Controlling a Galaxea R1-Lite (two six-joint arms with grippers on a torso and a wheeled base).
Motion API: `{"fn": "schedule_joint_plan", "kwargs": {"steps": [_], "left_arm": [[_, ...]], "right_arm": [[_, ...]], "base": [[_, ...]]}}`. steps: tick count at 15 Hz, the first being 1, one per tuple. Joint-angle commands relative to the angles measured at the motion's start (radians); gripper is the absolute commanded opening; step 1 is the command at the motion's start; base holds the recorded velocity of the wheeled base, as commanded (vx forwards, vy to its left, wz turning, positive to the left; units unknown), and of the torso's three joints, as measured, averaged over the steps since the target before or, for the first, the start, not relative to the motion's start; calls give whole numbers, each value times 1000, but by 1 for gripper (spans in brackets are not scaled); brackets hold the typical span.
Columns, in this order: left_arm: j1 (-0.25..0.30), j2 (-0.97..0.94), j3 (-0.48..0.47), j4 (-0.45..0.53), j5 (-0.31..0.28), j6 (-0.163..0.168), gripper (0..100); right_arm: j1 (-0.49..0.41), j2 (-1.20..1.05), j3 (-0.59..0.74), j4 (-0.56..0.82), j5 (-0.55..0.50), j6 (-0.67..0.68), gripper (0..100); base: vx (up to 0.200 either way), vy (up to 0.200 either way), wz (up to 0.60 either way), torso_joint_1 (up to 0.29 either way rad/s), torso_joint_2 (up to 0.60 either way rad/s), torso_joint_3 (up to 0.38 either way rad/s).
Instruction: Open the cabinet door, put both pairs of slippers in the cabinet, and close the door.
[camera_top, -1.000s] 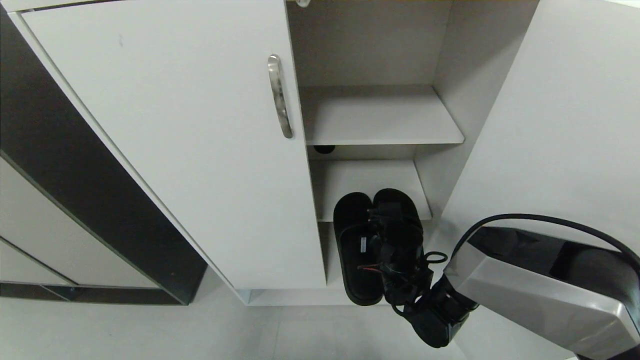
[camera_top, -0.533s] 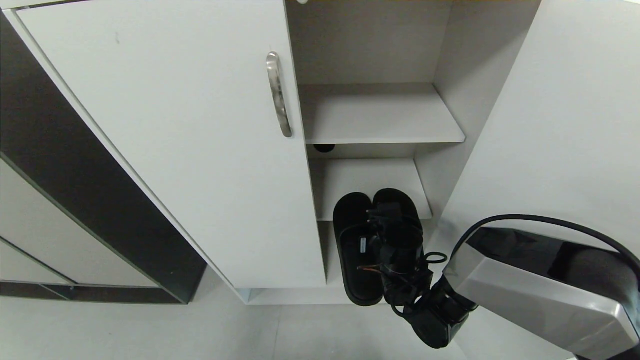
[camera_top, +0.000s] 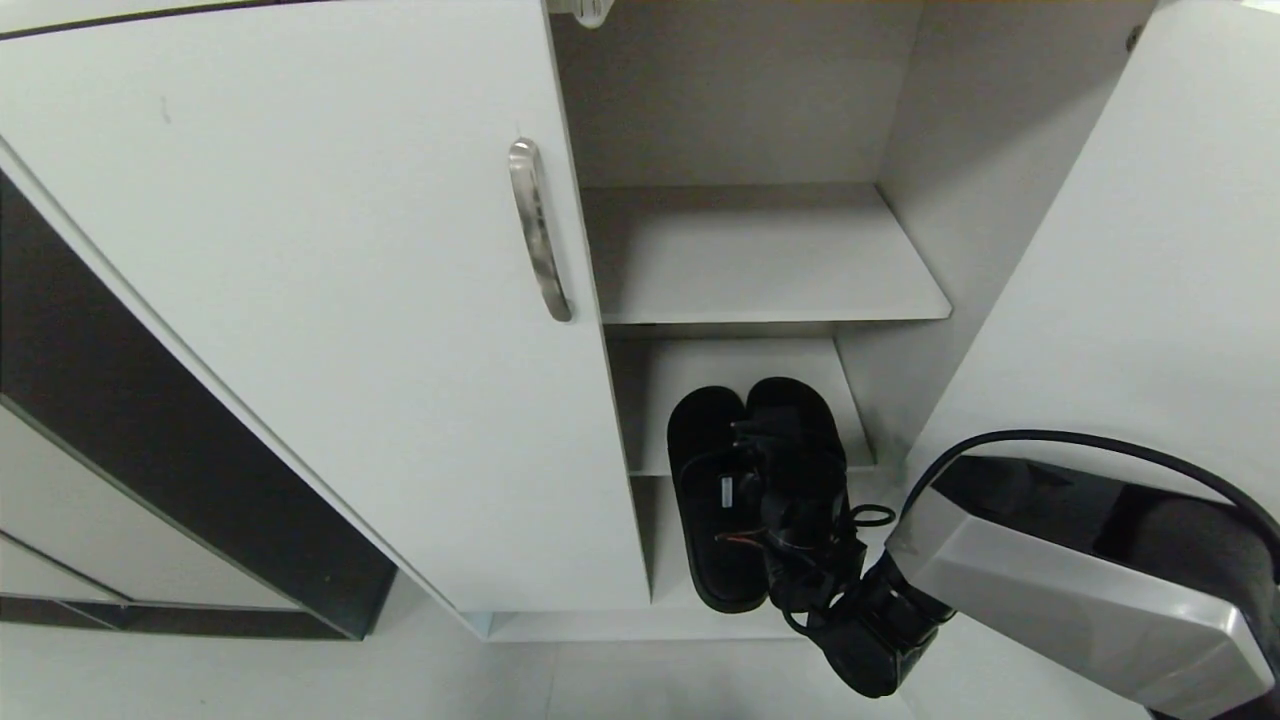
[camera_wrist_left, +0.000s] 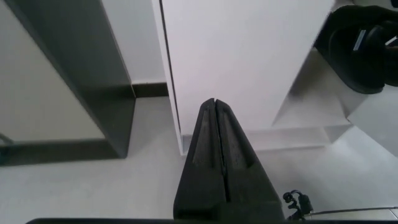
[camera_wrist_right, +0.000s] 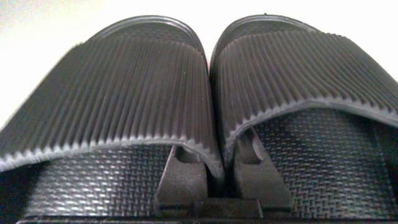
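Note:
A pair of black slippers (camera_top: 705, 430) hangs side by side in front of the open right half of the white cabinet, toes toward its lower shelf (camera_top: 660, 400). My right gripper (camera_top: 765, 450) is shut on the pair, pinching the two inner edges together under the ribbed straps (camera_wrist_right: 124, 93), with its fingertips (camera_wrist_right: 180, 177) beneath them. The left gripper (camera_wrist_left: 214, 109) is shut with nothing in it, low over the floor before the cabinet's shut left door (camera_wrist_left: 249, 56). Off to one side of it the slippers (camera_wrist_left: 364, 50) are seen.
The left door (camera_top: 300, 300) with its metal handle (camera_top: 538, 230) is shut. The right door (camera_top: 1150, 300) stands swung open beside my right arm. An upper shelf (camera_top: 760, 260) is bare. A dark panel (camera_top: 150, 420) runs at the left, above pale floor (camera_top: 300, 680).
The whole head picture has shifted: the cabinet now sits lower and more to the left. The slippers stay held in the right gripper at the same spot in the picture.

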Motion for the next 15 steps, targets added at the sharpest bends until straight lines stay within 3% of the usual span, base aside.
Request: {"fn": "schedule_joint_plan", "kwargs": {"steps": [1,4,8,11,15], "left_arm": [[0,1,0,0,0,0,0],[0,1,0,0,0,0,0],[0,1,0,0,0,-1,0],[0,1,0,0,0,-1,0],[0,1,0,0,0,-3,0]], "right_arm": [[1,2,-4,2,1,-1,0],[-2,2,-11,13,5,-4,0],[-44,58,-158,79,7,4,0],[-74,71,-301,284,7,96,0],[-101,82,-482,455,7,108,0]], "base": [[0,0,0,0,0,0],[0,0,0,0,0,0],[0,0,0,0,0,0],[0,0,0,0,0,0],[0,0,0,0,0,0]]}}
